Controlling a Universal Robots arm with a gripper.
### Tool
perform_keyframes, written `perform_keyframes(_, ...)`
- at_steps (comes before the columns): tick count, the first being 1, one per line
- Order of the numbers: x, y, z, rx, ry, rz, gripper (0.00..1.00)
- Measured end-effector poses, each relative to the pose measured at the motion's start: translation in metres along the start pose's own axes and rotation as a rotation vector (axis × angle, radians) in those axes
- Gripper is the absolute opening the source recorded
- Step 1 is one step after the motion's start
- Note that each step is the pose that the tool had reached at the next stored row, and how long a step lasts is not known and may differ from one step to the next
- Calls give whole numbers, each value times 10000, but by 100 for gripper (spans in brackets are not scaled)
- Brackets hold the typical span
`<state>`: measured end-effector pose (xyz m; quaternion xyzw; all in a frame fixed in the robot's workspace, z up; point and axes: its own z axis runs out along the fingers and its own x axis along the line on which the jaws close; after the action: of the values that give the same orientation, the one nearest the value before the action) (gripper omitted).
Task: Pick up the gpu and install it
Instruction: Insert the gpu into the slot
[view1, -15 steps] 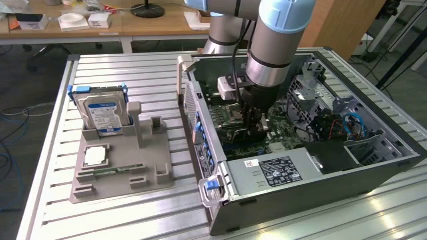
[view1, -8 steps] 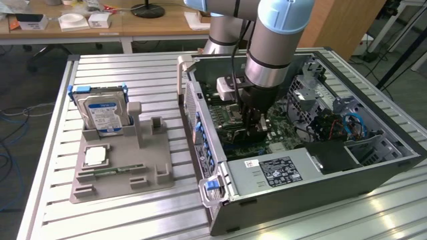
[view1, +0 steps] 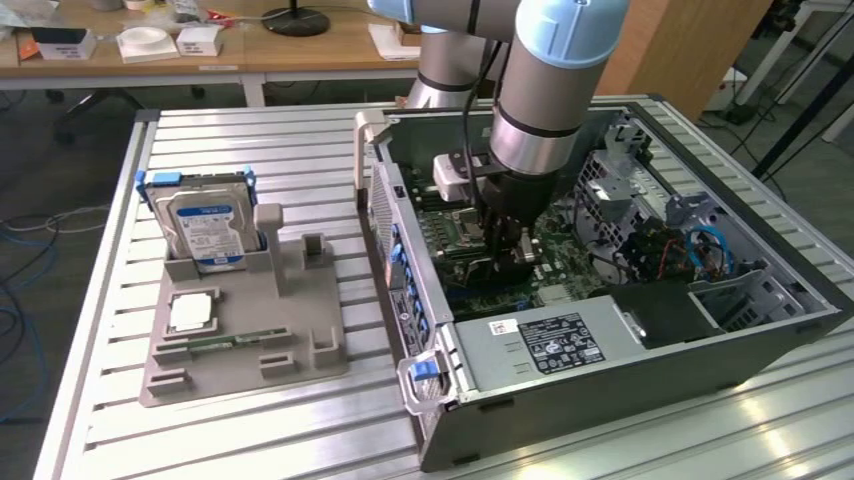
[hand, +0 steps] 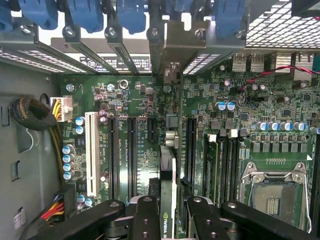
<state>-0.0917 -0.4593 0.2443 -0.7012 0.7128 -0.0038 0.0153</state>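
Note:
In the wrist view my gripper is shut on the gpu, a thin black card seen edge-on between the two black fingers. The card runs from the fingers across the green motherboard to its grey metal bracket at the case's rear slot openings. It lies in line with the long black expansion slots; I cannot tell whether it is seated. In the exterior view the gripper reaches straight down into the open computer case, low over the motherboard.
A power supply fills the case's near end, and drive cages and cables lie toward the exterior view's right. Outside the case, a grey fixture holds a silver hard drive and a small square chip.

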Motion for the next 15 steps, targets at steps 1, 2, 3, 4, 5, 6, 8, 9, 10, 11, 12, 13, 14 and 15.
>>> perform_keyframes(1, 0, 5, 2, 3, -1, 11, 26)
perform_keyframes(2, 0, 3, 1, 11, 2, 9, 33)
perform_keyframes(3, 0, 1, 0, 10, 4, 4, 33)
perform_keyframes(4, 1, -1, 0, 9, 5, 0, 39)
perform_keyframes(5, 1, -1, 0, 8, 5, 0, 45)
perform_keyframes(6, 1, -1, 0, 9, 5, 1, 45)
perform_keyframes(8, 0, -1, -4, 9, 5, 0, 51)
perform_keyframes(9, 1, -1, -21, 8, 9, 1, 51)
perform_keyframes(10, 0, -2, -57, 8, 7, 0, 57)
perform_keyframes(11, -1, -4, -102, 9, 5, 1, 57)
perform_keyframes(12, -2, -5, -147, 9, 5, 1, 57)
perform_keyframes(13, -3, -6, -191, 9, 4, 1, 57)
perform_keyframes(14, -3, -7, -235, 9, 5, 1, 57)
perform_keyframes(15, -4, -8, -284, 9, 5, 1, 57)
